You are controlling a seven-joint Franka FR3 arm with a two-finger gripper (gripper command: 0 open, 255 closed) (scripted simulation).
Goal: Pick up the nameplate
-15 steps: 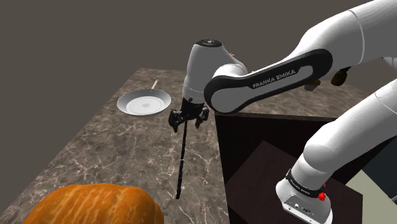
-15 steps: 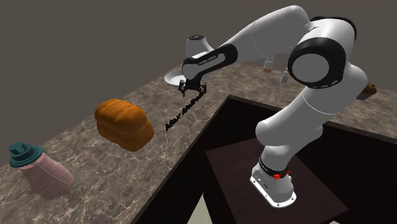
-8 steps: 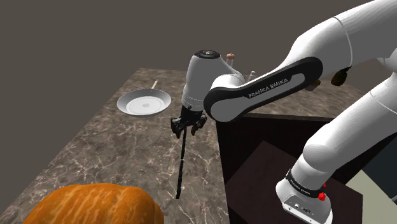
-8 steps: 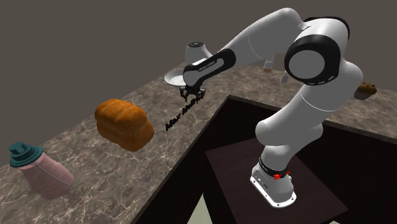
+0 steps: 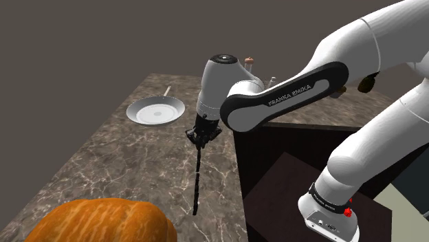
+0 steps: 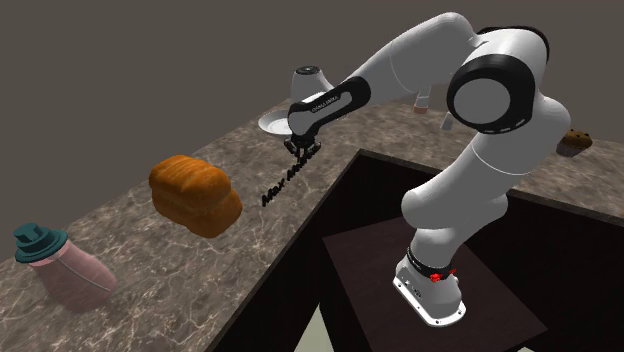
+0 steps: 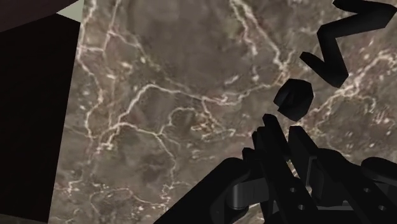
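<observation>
Over the last second the gripper has sunk onto the far end of the nameplate and its fingers, which stood wide apart, have drawn together; half a second ago they were already narrower, and now they look pinched on the plate's end. The arm has otherwise barely shifted, and the nameplate lies about where it did, its near end moved only a touch in the shoulder view. It is a thin black strip of raised letters standing on edge on the marbled counter, close to the counter's edge beside the dark stand, running from the gripper toward the loaf. In the second exterior view the gripper sits at the end of the lettering farthest from the loaf. In the wrist view black letters run away from the gripper, the nearest ones caught between the fingers. The step in hand looks like the close of the grasp, with the lift not yet begun. Because the hold is at one end of a long, thin piece, the next move calls for a slow, straight rise, firm enough that the free end does not droop or swing. The pan lies well apart, beyond the gripper.
</observation>
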